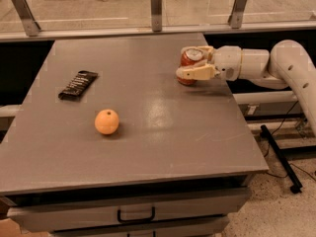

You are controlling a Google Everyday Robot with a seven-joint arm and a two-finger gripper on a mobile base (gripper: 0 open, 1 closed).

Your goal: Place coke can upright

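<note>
The coke can [190, 58] is red with a silver top. It stands upright near the right rear of the grey table [148, 147], and its base is at the table surface. My gripper [182, 62] reaches in from the right. Its two cream fingers [196, 73] are closed on either side of the can, one behind it and one in front. The white arm [276, 63] extends off the right edge.
An orange fruit [107, 121] lies left of centre. A flat black snack packet [78, 85] lies at the far left. A glass railing with metal posts [156, 8] runs behind the table. A drawer handle [135, 215] shows below the front edge.
</note>
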